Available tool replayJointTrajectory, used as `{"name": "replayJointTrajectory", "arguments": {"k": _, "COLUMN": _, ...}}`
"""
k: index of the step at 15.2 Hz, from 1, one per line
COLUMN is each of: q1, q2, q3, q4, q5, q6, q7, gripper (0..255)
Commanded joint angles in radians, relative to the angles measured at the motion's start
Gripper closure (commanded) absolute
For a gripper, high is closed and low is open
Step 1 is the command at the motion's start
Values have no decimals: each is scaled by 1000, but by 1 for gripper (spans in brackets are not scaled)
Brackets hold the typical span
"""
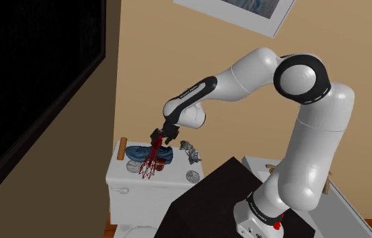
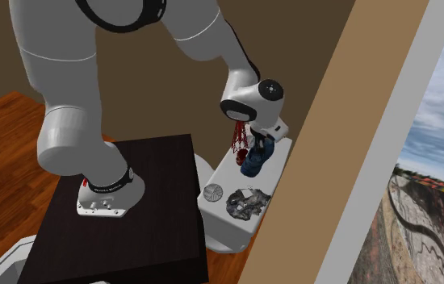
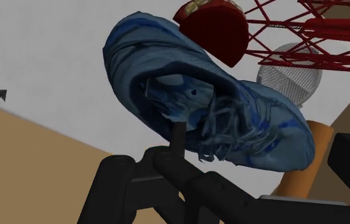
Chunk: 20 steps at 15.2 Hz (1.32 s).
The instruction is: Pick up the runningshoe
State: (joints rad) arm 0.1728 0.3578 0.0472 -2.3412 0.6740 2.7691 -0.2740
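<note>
Item: blue running shoe [image 3: 205, 95]. Location: white tank lid [image 1: 168, 174], by its wall-side edge, with a red wire frame [image 1: 149, 165] just beside it.
End effector [image 1: 161, 137]: fingers apart, one tip at the shoe's collar opening, apparently placed to pinch the collar wall. Not yet clasped.

no text I can read, pale marks on dark band [image 2: 103, 187] at my arm's base, too small
</note>
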Motion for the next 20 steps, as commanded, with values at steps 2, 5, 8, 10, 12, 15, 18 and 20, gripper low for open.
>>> {"name": "replayJointTrajectory", "arguments": {"k": 2, "q1": -11, "q2": 59, "q3": 25, "q4": 29, "q5": 38, "q6": 31, "q7": -28, "gripper": 0}}
{"name": "replayJointTrajectory", "arguments": {"k": 5, "q1": -25, "q2": 102, "q3": 45, "q4": 44, "q5": 64, "q6": 59, "q7": -60, "gripper": 0}}
{"name": "replayJointTrajectory", "arguments": {"k": 8, "q1": -39, "q2": 140, "q3": 62, "q4": 58, "q5": 85, "q6": 83, "q7": -86, "gripper": 0}}
{"name": "replayJointTrajectory", "arguments": {"k": 10, "q1": -39, "q2": 142, "q3": 62, "q4": 60, "q5": 85, "q6": 83, "q7": -86, "gripper": 255}}
{"name": "replayJointTrajectory", "arguments": {"k": 12, "q1": -39, "q2": 141, "q3": 63, "q4": 59, "q5": 86, "q6": 84, "q7": -86, "gripper": 255}}
{"name": "replayJointTrajectory", "arguments": {"k": 15, "q1": -39, "q2": 142, "q3": 63, "q4": 59, "q5": 86, "q6": 84, "q7": -86, "gripper": 255}}
{"name": "replayJointTrajectory", "arguments": {"k": 18, "q1": -39, "q2": 142, "q3": 64, "q4": 58, "q5": 87, "q6": 85, "q7": -87, "gripper": 255}}
{"name": "replayJointTrajectory", "arguments": {"k": 20, "q1": -33, "q2": 125, "q3": 56, "q4": 52, "q5": 78, "q6": 74, "q7": -76, "gripper": 255}}
